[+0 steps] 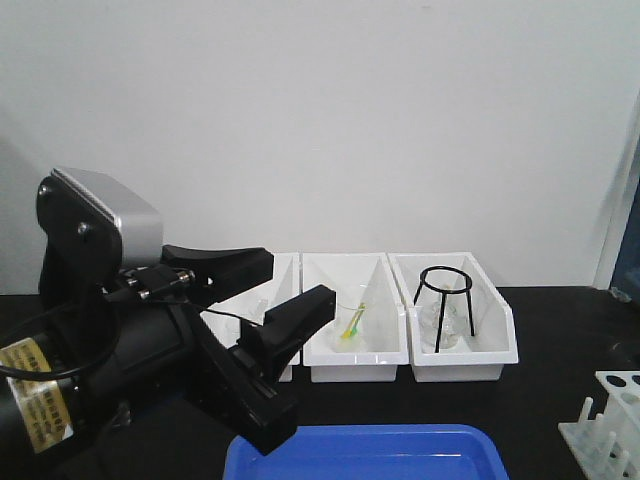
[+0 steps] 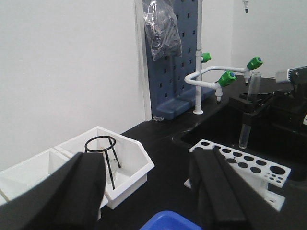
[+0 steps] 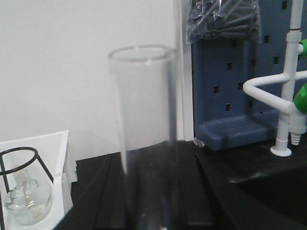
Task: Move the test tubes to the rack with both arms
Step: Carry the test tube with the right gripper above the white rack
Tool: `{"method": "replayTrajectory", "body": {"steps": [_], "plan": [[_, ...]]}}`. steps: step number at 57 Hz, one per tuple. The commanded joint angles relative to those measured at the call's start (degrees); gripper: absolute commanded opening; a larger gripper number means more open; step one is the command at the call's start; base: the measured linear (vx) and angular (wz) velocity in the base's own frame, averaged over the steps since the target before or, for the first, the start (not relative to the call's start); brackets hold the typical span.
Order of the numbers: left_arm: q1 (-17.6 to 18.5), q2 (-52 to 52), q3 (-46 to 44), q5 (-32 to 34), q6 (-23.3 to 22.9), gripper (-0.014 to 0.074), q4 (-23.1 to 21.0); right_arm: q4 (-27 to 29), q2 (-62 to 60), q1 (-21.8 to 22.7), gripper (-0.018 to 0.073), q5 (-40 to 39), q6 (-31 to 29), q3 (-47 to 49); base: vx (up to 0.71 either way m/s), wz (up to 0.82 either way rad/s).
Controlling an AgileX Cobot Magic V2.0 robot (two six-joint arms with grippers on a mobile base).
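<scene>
Left wrist view: right gripper (image 2: pixel 250 115) clamps an upright clear test tube (image 2: pixel 253 88); left gripper (image 2: pixel 148 191) spread apart.

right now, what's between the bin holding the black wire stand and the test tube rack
Nothing but bare black benchtop, clearest in the left wrist view; the bin and the rack stand apart, with the blue tray nearer the camera.

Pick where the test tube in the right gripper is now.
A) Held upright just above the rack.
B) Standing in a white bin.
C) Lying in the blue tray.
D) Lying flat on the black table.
A: the left wrist view shows the right gripper clamping the test tube upright, its round bottom just over the rack.
</scene>
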State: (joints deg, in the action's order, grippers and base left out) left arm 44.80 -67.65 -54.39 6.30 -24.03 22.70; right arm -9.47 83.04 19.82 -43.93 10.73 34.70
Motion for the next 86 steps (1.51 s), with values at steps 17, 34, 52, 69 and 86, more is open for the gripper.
{"method": "replayTrajectory", "body": {"steps": [17, 34, 52, 69, 86], "plan": [[0.25, 1.31, -2.23, 2.33, -0.06, 0.0500, -0.81, -1.26, 0.28, 0.36, -0.0006, -6.60, 0.57, 1.56, 0.00, 0.00], [0.25, 1.31, -2.23, 2.33, -0.06, 0.0500, -0.81, -1.20, 3.52, 0.36, -0.0006, -12.05, 0.57, 1.56, 0.00, 0.00], [0.25, 1.31, -2.23, 1.89, -0.06, 0.0500, -0.81, -1.25, 6.91, 0.36, -0.0006, -13.89, 2.72, 1.56, 0.00, 0.00], [0.25, 1.31, -2.23, 1.89, -0.06, 0.0500, -0.81, -1.37, 11.36, 0.36, -0.0006, -17.00, 3.10, 1.56, 0.00, 0.00], [0.25, 1.31, -2.23, 1.86, -0.06, 0.0500, -0.81, -2.15, 15.81, 0.36, -0.0006, -17.05, 3.11, 1.56, 0.00, 0.00]]}}
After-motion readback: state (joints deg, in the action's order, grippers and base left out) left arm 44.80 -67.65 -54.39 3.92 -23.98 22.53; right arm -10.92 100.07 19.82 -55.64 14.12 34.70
